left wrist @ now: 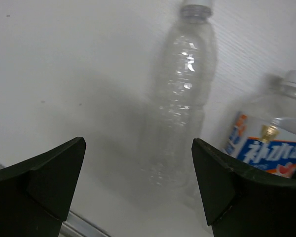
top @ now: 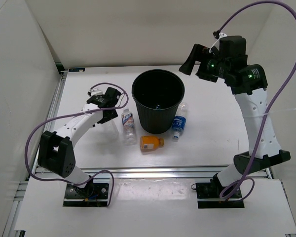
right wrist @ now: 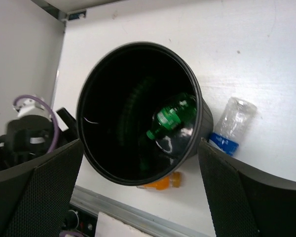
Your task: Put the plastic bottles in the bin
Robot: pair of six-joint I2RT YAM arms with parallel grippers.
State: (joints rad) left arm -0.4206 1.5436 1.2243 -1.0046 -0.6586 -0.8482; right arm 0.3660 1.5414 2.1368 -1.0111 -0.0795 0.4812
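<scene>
A white tabletop (top: 212, 143) sits between plain white wall panels (top: 138, 29) behind and beside it. An aluminium rail (top: 158, 173) edges its near side.

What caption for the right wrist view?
Open right gripper above the tall black plastic bin, green plastic bottle inside; blue-labelled clear bottle and squat orange bottle lie outside.

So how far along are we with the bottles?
One done: the green bottle lies inside the bin. In hand: the left gripper, open, faces the clear unlabelled bottle, not yet gripped. The right gripper is open and empty. Left: that bottle plus the white-labelled bottle, orange bottle and blue-labelled bottle.
</scene>
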